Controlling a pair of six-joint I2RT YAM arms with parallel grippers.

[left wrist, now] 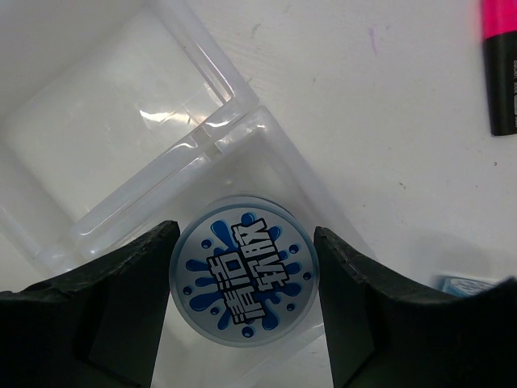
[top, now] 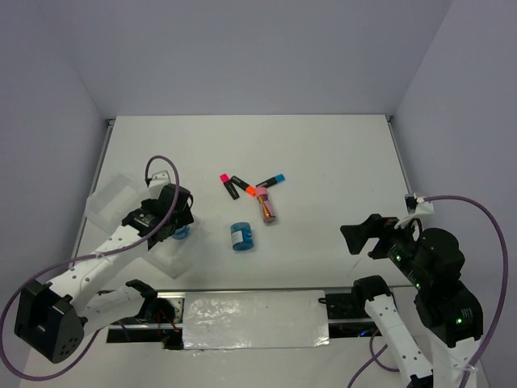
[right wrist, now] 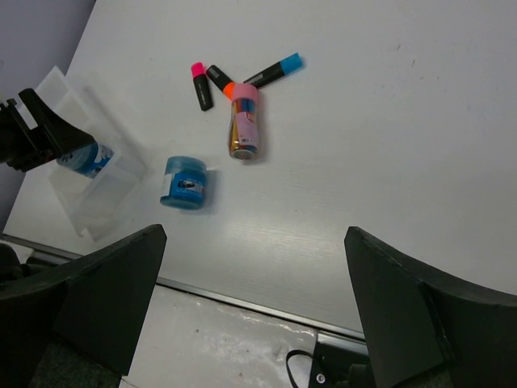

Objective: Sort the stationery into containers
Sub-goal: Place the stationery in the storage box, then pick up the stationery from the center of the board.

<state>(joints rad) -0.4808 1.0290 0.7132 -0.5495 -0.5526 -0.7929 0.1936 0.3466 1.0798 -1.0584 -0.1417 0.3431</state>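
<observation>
My left gripper [left wrist: 246,283] is shut on a round jar with a blue-patterned lid [left wrist: 241,280] and holds it in the near compartment of the translucent white trays [left wrist: 226,113] at the table's left [top: 109,198]. A second blue jar [top: 241,237] lies on its side in the middle of the table. Behind it lie a pink-capped marker [top: 229,185], an orange-capped marker [top: 244,187], a blue-capped marker [top: 272,181] and a pink-topped brownish stick [top: 267,208]. My right gripper [top: 363,234] is open and empty, above the near right of the table.
The table's metal front edge [top: 258,289] runs below the loose jar. The pink marker's cap [left wrist: 502,65] shows at the left wrist view's upper right. White walls enclose the table at the back and both sides.
</observation>
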